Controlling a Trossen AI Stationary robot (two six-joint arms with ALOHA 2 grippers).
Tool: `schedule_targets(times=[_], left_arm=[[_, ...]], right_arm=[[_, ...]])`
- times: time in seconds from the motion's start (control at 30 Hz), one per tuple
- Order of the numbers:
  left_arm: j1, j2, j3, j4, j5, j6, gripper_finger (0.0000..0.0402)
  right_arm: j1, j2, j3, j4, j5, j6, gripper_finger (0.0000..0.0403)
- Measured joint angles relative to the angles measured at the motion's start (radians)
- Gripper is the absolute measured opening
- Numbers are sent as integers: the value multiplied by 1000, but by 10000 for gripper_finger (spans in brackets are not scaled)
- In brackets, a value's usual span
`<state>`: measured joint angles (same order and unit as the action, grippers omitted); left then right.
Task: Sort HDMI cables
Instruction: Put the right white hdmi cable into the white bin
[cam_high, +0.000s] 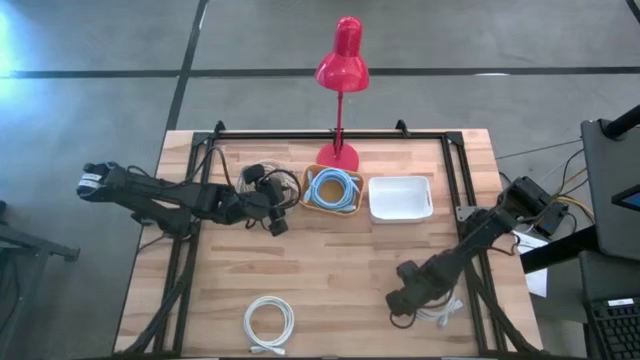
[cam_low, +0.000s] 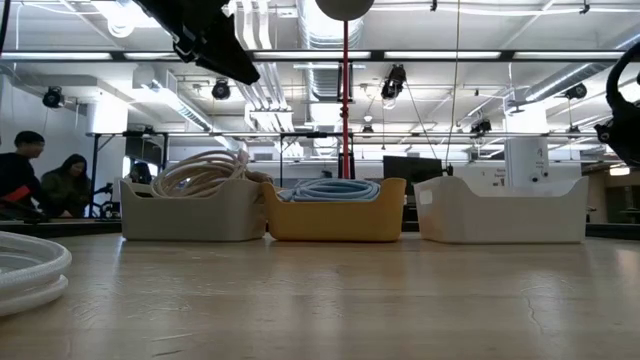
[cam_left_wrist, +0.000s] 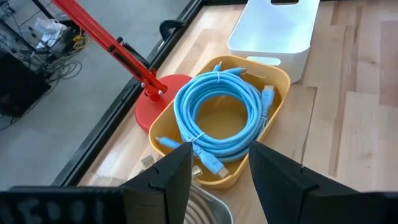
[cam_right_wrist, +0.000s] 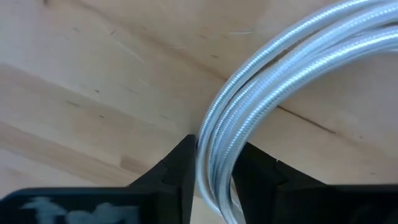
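white coil (cam_high: 440, 312) mostly hidden under right hand (cam_high: 402, 300), left bin's (cam_low: 192, 210) contents half hidden

From directly overhead we look straight down on the whole desk (cam_high: 330, 270), both arms and the red lamp (cam_high: 341, 70). At desk-top height we look level across the boards toward three bins in a row and the room behind. From the left wrist we look down and forward, close over the yellow bin (cam_left_wrist: 273, 99) and the lamp's base, both shared with the overhead view. From the right wrist we sit very close to the desk, with part of a white cable coil (cam_right_wrist: 280, 93) crossing the right half of the frame.
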<state>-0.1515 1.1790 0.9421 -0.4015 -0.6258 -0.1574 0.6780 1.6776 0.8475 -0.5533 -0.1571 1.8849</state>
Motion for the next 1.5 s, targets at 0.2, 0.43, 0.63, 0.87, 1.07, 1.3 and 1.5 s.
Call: schedule_targets(times=[0.2,0.43,0.63,0.87,1.07,1.3,1.5], left_arm=[[1,0,0,1,0,0,172],[1,0,0,1,0,0,172],[1,0,0,4,0,6,172],[1,0,0,10,-2,7,172],[1,0,0,39,-4,30,172],[1,0,0,36,-3,30,172],[1,0,0,35,-3,30,172]], right_arm=[[-11,-14,-3,0,-2,-72,55],[-16,-53,4,10,74,-134,18],[-22,-114,74,10,239,-315,16],[-70,-136,204,-45,490,-686,15],[-147,-145,366,-307,735,-971,14],[-246,-167,459,-585,965,-990,22],[-356,-170,395,-614,995,-954,29]])
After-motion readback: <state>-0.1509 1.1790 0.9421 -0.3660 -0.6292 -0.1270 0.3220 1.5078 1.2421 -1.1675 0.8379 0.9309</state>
